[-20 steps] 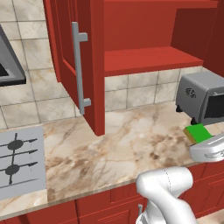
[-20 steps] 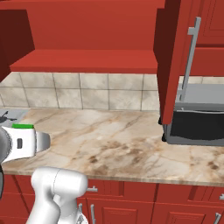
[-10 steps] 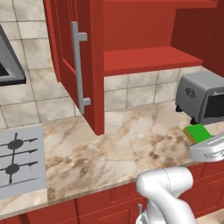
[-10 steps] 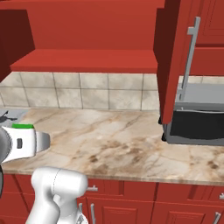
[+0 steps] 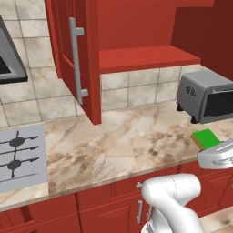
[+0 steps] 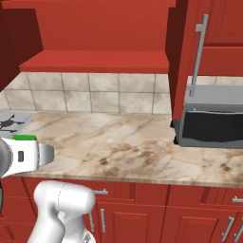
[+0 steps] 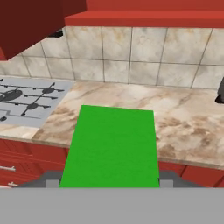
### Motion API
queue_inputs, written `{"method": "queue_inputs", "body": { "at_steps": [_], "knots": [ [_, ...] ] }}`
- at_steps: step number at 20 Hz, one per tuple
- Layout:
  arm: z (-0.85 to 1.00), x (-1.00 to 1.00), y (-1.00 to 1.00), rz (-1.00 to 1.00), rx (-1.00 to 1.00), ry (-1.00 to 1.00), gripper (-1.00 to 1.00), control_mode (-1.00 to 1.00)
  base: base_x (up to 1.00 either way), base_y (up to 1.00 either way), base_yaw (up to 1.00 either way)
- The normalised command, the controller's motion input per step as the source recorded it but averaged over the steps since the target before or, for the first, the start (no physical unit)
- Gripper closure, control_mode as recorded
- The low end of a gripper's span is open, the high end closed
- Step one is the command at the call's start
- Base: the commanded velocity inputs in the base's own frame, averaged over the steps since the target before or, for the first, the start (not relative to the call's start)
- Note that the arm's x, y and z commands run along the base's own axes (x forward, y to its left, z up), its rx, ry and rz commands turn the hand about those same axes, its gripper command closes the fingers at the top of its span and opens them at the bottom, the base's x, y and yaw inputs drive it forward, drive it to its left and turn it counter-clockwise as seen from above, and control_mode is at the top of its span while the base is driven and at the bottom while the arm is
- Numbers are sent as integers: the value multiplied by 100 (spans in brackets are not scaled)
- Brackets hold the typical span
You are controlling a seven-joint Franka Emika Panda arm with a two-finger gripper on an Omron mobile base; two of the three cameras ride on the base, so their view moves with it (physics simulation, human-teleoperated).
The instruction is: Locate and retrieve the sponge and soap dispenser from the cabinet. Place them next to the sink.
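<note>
green sponge (image 7: 111, 146) carried above the counter (image 5: 118, 141) edge
gripper (image 7: 106, 183) clenched on it at lower centre, long axis running straight ahead.

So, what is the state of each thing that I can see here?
Cabinet door: open.
Shelf: bare where it shows.
Sponge: held at the gripper, green face to the hand camera, off the counter.
Gripper: shut on the sponge.
Toaster oven: door closed.
</note>
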Motion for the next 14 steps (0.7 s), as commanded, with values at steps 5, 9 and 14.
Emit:
{"method": "queue_inputs", "body": {
  "at_steps": [5, 9, 14],
  "knots": [
    [0, 0, 0, 0, 0, 0, 100, 100, -16, 15, 6],
    [0, 0, 0, 0, 0, 0, 100, 100, -8, 36, 13],
    [0, 0, 0, 0, 0, 0, 100, 100, -16, 42, 13]
  ]
}}
